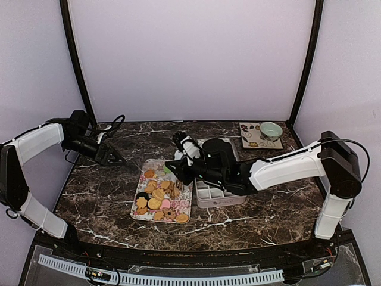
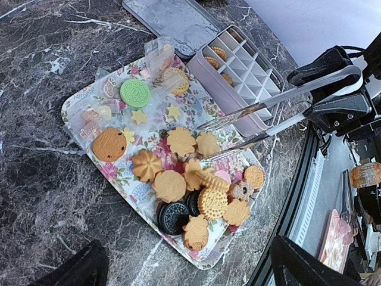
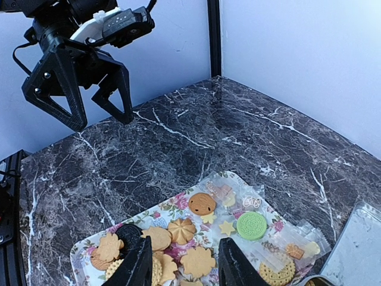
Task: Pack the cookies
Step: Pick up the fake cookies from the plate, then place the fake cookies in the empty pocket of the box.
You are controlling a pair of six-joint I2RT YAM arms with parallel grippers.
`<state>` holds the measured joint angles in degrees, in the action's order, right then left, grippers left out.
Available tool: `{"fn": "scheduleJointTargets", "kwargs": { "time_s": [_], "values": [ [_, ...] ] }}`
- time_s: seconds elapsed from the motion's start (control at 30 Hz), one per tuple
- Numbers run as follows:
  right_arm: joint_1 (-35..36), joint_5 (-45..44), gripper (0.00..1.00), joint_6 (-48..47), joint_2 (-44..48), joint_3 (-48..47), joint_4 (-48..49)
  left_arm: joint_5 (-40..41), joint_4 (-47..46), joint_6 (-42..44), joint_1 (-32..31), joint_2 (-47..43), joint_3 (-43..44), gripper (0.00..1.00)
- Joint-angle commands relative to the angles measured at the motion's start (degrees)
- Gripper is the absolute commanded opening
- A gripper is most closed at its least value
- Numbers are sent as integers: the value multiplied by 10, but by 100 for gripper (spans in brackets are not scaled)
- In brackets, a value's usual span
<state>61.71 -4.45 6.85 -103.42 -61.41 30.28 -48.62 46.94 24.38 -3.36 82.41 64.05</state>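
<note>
**Top view.** The cookies (image 1: 158,199) are lying heaped on the floral tray (image 1: 144,165), which is sitting on the marble table (image 1: 101,202). A divided box (image 1: 217,196) is standing just beside the tray's right edge. The right gripper (image 1: 189,168) is reaching across the box and hanging over the tray's far right part. Its jaws cannot be made out from this angle. The left gripper (image 1: 113,158) is hanging well to the left of the tray, with its fingers spread wide and nothing between them.

**Left wrist view.** The right gripper is clamping the metal tongs (image 2: 268,102) near their hinge end. The tong tips are standing apart over the tray's middle, with a tan flower cookie (image 2: 207,143) showing between them. Whether they are touching it cannot be told. A few cookies are lying in compartments of the box. A lid (image 2: 172,21) is lying flat beyond the tray, next to the box.

**Right wrist view.** The left gripper is hanging over bare marble beyond the tray, its claw gaping and holding nothing. A green round cookie (image 3: 252,225) is lying on the tray among clear wrappers.
</note>
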Motion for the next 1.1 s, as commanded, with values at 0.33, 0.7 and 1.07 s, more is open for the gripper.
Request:
{"fn": "scheduleJointTargets", "kwargs": {
  "time_s": [0.33,0.7,1.07],
  "values": [
    [5,-22,22,-10,22,-31,-15,-5,13,3,3,-5,10,98],
    [-36,-63,17,-32,143,-10,-65,-4,13,3,4,-4,11,97],
    [-100,-83,17,-37,218,76,-81,-6,7,1,3,-5,4,97]
  ]
}}
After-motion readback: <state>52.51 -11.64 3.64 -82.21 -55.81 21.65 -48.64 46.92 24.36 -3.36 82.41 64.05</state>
